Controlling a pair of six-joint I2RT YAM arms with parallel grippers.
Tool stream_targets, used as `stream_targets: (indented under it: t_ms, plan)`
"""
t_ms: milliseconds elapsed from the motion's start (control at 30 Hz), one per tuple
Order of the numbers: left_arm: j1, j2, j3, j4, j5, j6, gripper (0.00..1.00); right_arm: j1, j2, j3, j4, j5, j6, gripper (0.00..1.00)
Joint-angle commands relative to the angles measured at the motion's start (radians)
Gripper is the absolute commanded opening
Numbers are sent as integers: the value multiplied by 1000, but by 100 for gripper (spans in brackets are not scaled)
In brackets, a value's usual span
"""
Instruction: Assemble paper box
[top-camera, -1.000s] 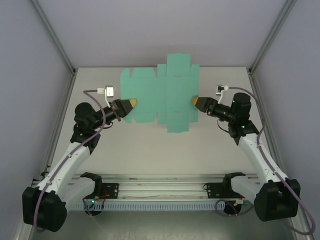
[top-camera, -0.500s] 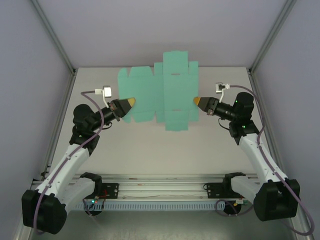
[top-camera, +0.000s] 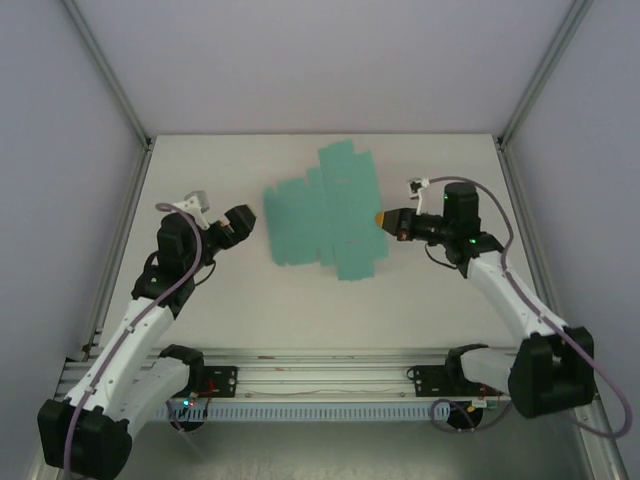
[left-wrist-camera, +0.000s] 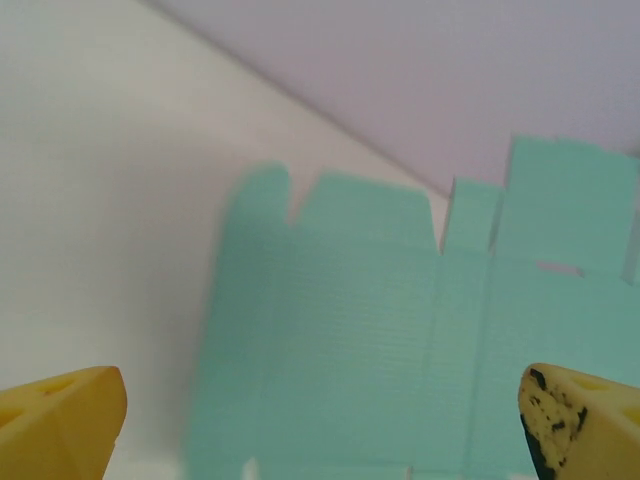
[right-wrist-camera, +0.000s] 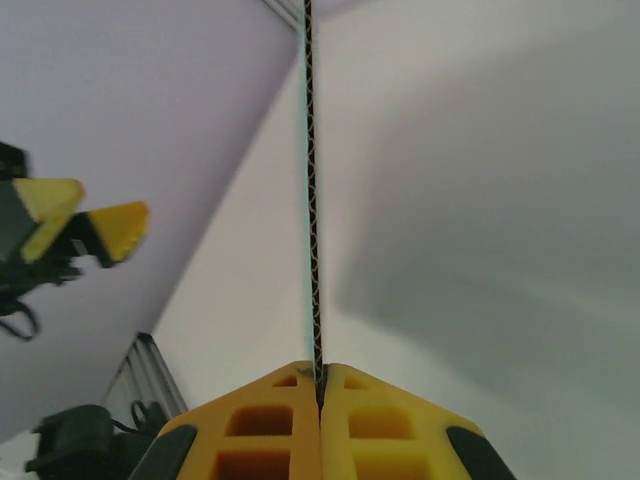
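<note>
The paper box is a flat teal-green die-cut sheet (top-camera: 320, 215) with flaps, lying or hovering over the middle of the table. My right gripper (top-camera: 381, 217) is shut on its right edge. In the right wrist view the sheet shows edge-on as a thin dark line (right-wrist-camera: 310, 200) running up from the pinched fingertips of that gripper (right-wrist-camera: 320, 372). My left gripper (top-camera: 245, 222) stands open a little left of the sheet, apart from it. In the left wrist view the sheet (left-wrist-camera: 400, 330) lies ahead of the left gripper (left-wrist-camera: 325, 412), whose yellow fingers (left-wrist-camera: 70, 415) are spread wide.
Pale walls enclose the table on three sides, with slanted metal posts (top-camera: 120, 95) at the back corners. A metal rail (top-camera: 320, 375) with both arm bases runs along the near edge. In the right wrist view the left gripper's open yellow fingers (right-wrist-camera: 85, 225) show across the table.
The left gripper has let go of the sheet's left edge, opened wide and drawn back. The right gripper has shut on the right edge and carried the sheet left and nearer.
</note>
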Motion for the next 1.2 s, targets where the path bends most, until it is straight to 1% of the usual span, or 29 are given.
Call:
stream_targets:
  t_ms: [0,33,100,167,233,300,367,400,433,500,533,567,667,700,767,933,967,1067,1167]
  plan:
    - [0,-34,13,-261,-299,39,100,16,100,54,-127,67,-148,0]
    - [0,-42,9,-266,-303,40,100,22,133,79,-155,98,-181,0]
    - [0,-53,-3,-254,-272,46,100,43,203,151,-242,163,-288,0]
    - [0,-58,-16,-226,-231,49,100,75,265,224,-319,304,-378,0]
    - [0,-54,-32,-182,-198,43,100,123,327,302,-404,462,-505,0]
    - [0,-38,-44,-137,-166,42,100,185,374,358,-446,620,-637,0]
    - [0,-8,-38,-114,-143,43,100,255,398,358,-418,772,-794,0]
    - [0,13,-31,-107,-133,44,100,293,410,347,-373,869,-857,0]
    - [0,32,-25,-95,-119,46,100,322,421,341,-334,936,-899,0]
    - [1,76,-12,-64,-80,48,100,361,432,323,-228,1020,-956,0]
    - [1,99,-4,-44,-54,53,100,379,431,295,-145,1056,-993,0]
    - [0,128,5,-21,-25,53,100,398,422,249,-48,1079,-1065,0]
    - [0,221,58,23,47,53,100,447,402,94,262,1099,-1260,0]
    - [0,252,83,29,71,54,100,458,401,64,320,1093,-1307,0]
    - [0,322,140,40,127,64,100,478,403,29,410,1108,-1352,0]
    - [-1,483,292,65,232,78,100,532,443,-41,655,1231,-1541,0]
    - [-1,522,323,75,274,70,100,540,451,-50,685,1245,-1554,0]
    - [-9,631,407,116,414,54,100,550,440,-35,618,1234,-1538,0]
    - [-32,721,491,105,470,66,100,550,424,-28,598,1214,-1497,0]
